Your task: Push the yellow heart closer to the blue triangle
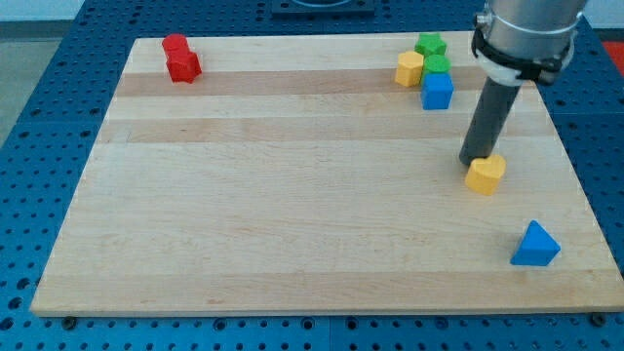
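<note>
Counted on the wooden board (292,195): two red blocks (180,58), two green (432,54), two yellow (486,174), two blue (535,245).

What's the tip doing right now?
My tip: no gripper, holding nothing, touching the yellow heart from its upper left; blue triangle lies beyond.

Arm enters from view's top right, grey cylindrical housing w/ black band, cut off by frame edge. Straight dark rod hangs near-vertical below it, leaning slightly to view's left. My tip (475,161) is down at desk lvl, right-centre of view.
</note>
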Available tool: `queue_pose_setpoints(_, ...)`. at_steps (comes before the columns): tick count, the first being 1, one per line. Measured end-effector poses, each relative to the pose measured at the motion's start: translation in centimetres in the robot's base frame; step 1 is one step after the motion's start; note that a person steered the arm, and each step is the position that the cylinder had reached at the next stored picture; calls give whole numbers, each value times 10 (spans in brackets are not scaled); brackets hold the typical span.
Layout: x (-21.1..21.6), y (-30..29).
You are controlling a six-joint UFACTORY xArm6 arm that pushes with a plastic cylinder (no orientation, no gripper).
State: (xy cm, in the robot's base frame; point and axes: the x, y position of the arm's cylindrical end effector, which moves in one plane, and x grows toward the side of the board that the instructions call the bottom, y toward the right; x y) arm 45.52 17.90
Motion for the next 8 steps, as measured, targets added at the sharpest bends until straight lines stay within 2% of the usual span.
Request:
queue_pose_setpoints(2, 33, 0)
queue_pose_setpoints(3, 36, -1)
queue_pose_setpoints(5, 36, -46)
queue_pose_setpoints(8, 42, -29)
